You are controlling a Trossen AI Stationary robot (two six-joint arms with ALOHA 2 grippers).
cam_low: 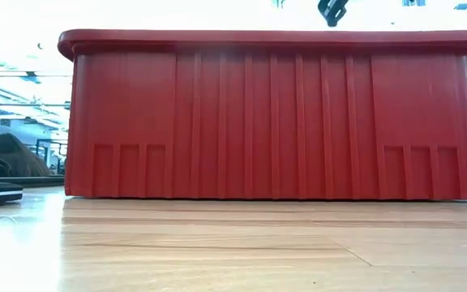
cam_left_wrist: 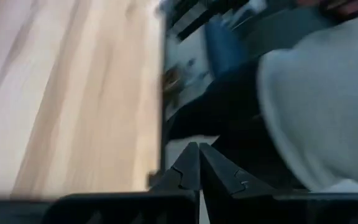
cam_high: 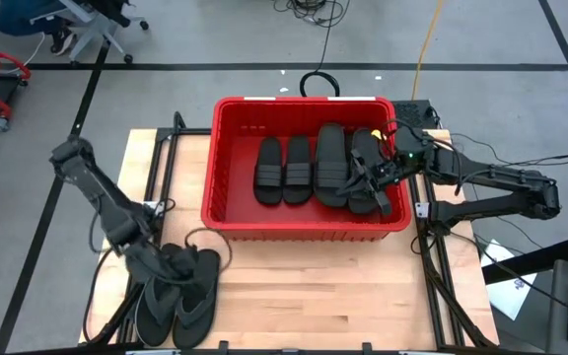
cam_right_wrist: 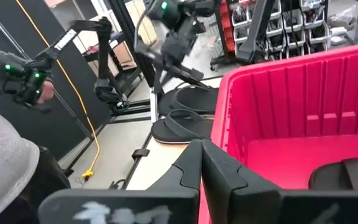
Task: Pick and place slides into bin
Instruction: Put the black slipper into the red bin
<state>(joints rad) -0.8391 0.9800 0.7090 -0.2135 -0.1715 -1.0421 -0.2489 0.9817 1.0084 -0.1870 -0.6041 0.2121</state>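
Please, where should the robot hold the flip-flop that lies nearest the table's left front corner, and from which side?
Probably at the thong strap of the flip-flop, from straight above. It lies flat, strap up, and the raised strap gives the fingers something to close on. The left tool is well above it.

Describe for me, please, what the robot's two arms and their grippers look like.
Both are dark, slender, jointed arms. The left gripper and the right gripper each end in two black wedge-shaped fingers with stepped inner edges. Thin black cables loop around the right arm's wrist, where a small green light glows. In the right wrist view the left arm carries no lettering.
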